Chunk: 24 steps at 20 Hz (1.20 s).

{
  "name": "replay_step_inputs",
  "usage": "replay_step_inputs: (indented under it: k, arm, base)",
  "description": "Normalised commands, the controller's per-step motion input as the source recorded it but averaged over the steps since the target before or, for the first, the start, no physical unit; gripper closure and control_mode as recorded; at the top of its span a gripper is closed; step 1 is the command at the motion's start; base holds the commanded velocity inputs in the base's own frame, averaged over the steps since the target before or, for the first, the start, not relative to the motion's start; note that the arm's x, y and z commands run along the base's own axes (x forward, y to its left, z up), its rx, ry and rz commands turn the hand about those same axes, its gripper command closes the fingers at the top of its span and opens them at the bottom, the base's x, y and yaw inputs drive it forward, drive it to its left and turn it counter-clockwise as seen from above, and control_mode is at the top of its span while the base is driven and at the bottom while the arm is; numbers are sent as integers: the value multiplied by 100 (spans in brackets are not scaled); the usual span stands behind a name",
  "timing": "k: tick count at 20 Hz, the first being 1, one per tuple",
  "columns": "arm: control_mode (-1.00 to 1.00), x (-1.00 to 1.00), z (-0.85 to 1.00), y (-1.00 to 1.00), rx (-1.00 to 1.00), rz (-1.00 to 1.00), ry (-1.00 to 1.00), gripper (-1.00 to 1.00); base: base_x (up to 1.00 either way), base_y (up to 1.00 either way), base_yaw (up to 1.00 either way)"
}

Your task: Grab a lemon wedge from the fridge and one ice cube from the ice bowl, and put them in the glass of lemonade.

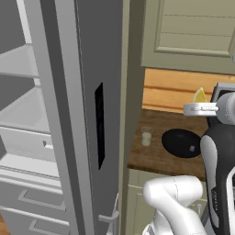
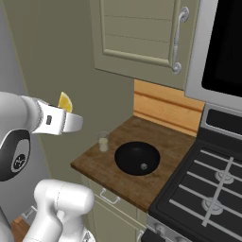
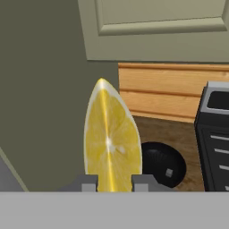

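Two things wait on the worktop (image 2: 123,184) while the arm carries the third. Largest is the fridge (image 1: 87,114), its door standing open at the left of the left base view, with the arm already outside it. Next is the ice bowl (image 2: 137,158), black and shallow, with one small ice cube (image 2: 143,166) lying in it. Just beside the bowl, toward the fridge side and near the worktop's edge, stands the glass of lemonade (image 2: 103,141), upright. Smallest is the lemon wedge (image 3: 112,143), clamped on edge between the fingers (image 3: 89,183), well above the worktop and short of the glass.

The step in hand appears to be carrying the wedge to the glass. To do it well, bring the gripper (image 2: 71,116) directly over the glass's mouth, lower it close, and release only when centred, since the wedge is not much smaller than the opening and could bounce off the rim.
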Motion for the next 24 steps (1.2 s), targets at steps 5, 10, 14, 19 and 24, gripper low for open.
replay_step_inputs:
  k: [5, 10, 14, 19, 24]
  arm:
    - [-100, 0, 0, -7, 0, 0, 0, 100]
    - [-100, 8, 0, -6, 0, 1, 0, 100]
    - [-100, 9, -5, -16, 0, 5, 0, 100]
    - [-100, 16, -27, -14, -3, 22, -3, 100]
    - [-100, 17, -53, -6, -17, 33, -14, 100]
  base:
    - [1, -15, 0]
    - [0, 0, 0]
    - [0, 0, 0]
    - [0, 0, 0]
    - [0, 0, 0]
